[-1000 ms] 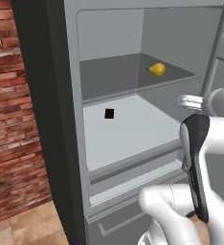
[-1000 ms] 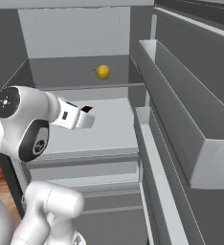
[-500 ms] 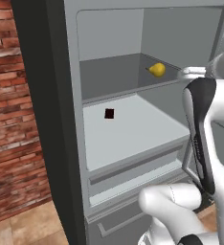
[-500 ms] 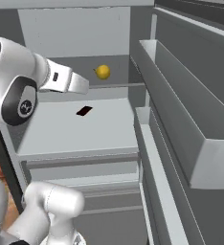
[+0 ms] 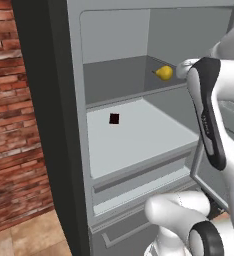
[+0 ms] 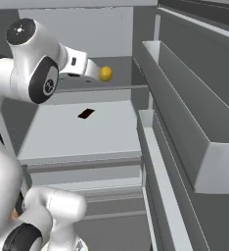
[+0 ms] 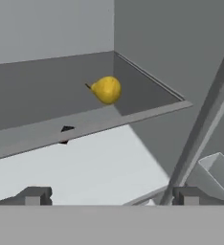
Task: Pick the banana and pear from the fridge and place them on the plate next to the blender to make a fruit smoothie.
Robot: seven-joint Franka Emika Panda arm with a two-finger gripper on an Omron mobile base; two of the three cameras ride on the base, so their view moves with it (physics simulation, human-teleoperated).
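1. The arm has risen and swung in toward the upper shelf of the fridge.
2. Open room lies between the gripper and the pear, which sits on the right part of the shelf.
3. The fingers are spread and hold nothing; their tips are in view.

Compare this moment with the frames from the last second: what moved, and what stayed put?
The gripper has risen from the lower shelf's level to the upper shelf and advanced toward the pear, fingers spread, holding nothing. The pear and the small black item on the lower shelf have not moved; the fridge remains open.
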